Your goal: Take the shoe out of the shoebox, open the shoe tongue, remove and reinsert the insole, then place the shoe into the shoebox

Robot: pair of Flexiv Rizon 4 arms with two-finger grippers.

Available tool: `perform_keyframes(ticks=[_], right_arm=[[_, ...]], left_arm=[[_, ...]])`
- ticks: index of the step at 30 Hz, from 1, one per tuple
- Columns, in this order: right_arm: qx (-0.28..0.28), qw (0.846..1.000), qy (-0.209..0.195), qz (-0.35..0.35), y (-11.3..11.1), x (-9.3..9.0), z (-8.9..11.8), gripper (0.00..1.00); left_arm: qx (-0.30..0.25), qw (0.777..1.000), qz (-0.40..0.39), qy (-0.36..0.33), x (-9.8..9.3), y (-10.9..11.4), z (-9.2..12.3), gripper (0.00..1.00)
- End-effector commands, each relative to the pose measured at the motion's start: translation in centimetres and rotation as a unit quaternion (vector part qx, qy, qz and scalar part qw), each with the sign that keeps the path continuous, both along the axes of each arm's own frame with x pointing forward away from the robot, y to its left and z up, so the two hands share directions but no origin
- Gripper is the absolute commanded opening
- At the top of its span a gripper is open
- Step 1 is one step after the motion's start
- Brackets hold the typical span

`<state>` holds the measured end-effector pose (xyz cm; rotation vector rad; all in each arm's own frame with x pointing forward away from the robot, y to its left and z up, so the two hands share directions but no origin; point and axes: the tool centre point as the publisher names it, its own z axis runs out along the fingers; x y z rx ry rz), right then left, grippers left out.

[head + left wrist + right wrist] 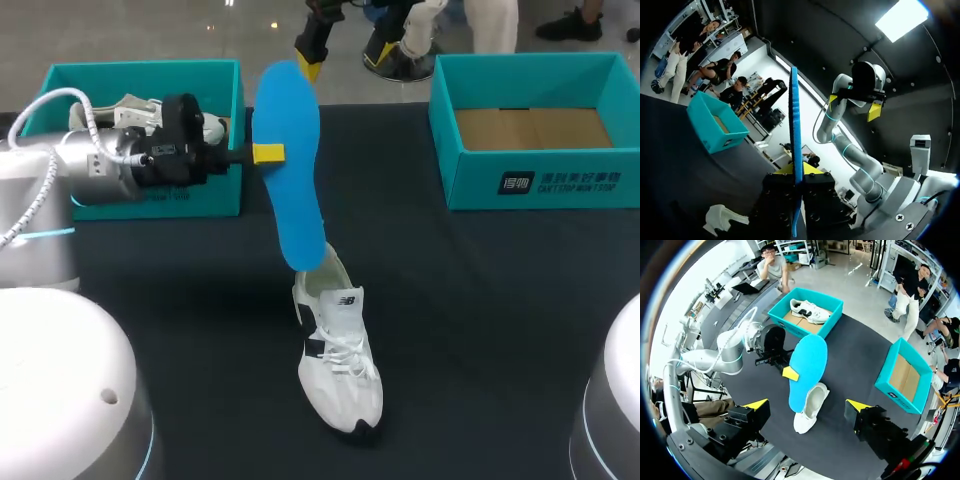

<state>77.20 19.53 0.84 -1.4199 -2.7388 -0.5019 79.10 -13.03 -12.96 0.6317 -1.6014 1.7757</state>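
Insole step, seemingly midway: blue insole (pixel 288 170) upright, pinched at its edge by the left gripper (pixel 268 153), lower end in the air above the white shoe (pixel 338 360) lying mid-worktop (pixel 500 330). Next, probably: steady the shoe, feed the insole down inside. Right gripper (pixel 854 106) spread, empty, high above.

Insole (pixel 290 190) in left tool (pixel 268 153), above shoe (pixel 340 370)
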Motion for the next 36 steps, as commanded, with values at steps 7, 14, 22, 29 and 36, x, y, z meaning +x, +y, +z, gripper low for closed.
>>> perform_keyframes(ticks=[7, 14, 22, 29, 36], right_arm=[[-0.001, 1.000, 0.001, 0.000, 0.1, 0.1, 0.0, 1.00], [-0.001, 1.000, 0.001, 0.000, 0.1, 0.1, 0.0, 1.00], [-0.001, 1.000, 0.001, 0.000, 0.1, 0.1, 0.0, 1.00], [-0.001, 1.000, 0.001, 0.000, 0.1, 0.1, 0.0, 1.00], [-0.001, 1.000, 0.001, 0.000, 0.1, 0.1, 0.0, 1.00]], left_arm=[[0.043, 0.996, 0.011, 0.072, 1.9, -0.2, 0.2, 0.00], [0.056, 0.989, 0.024, 0.135, 4.0, -0.6, -0.7, 0.00], [0.071, 0.979, 0.026, 0.189, 5.5, -1.4, -1.3, 0.00], [0.078, 0.972, 0.028, 0.219, 6.9, -1.8, -1.8, 0.00], [0.075, 0.971, 0.024, 0.227, 7.0, -2.0, -2.0, 0.00]])
